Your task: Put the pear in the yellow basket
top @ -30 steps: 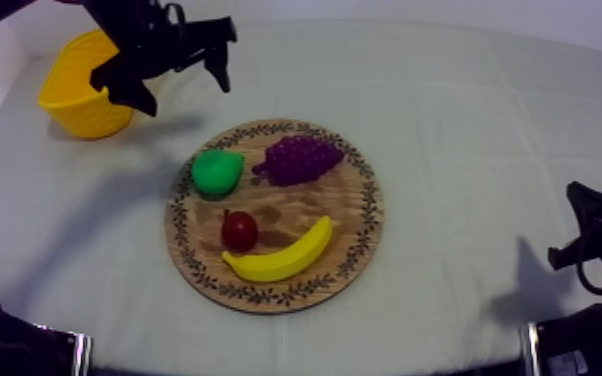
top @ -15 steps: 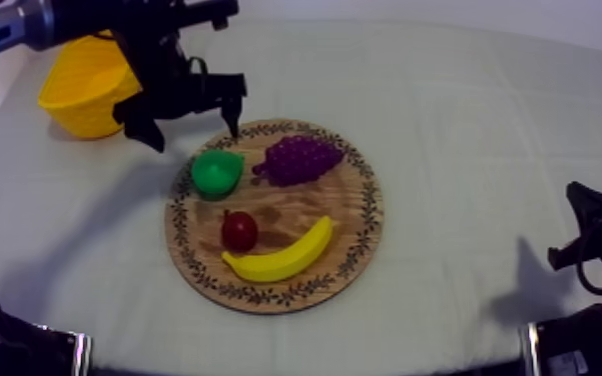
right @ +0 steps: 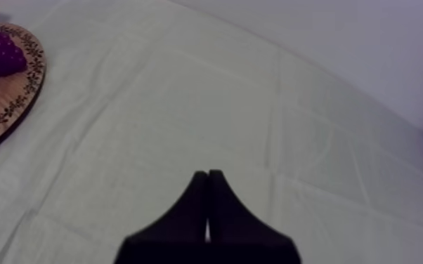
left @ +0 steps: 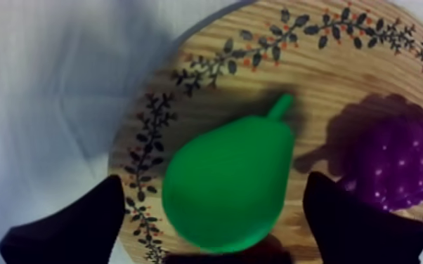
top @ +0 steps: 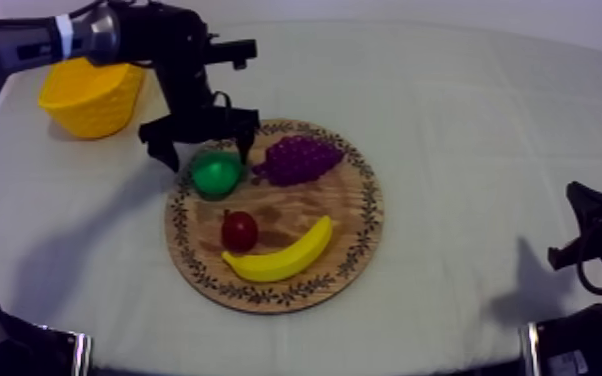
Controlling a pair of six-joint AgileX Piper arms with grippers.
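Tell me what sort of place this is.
Probably a robot lab tabletop, not a kitchen: a cloth-covered table, a toy pear and banana on a board, and the left gripper open around the pear.

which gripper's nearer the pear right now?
Left. The left gripper is open, one finger either side of the pear on the wooden board; the right gripper sits shut over cloth, far off.

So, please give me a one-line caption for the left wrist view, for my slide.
The open left gripper straddles the pear on the wooden board, with the grapes beside it.
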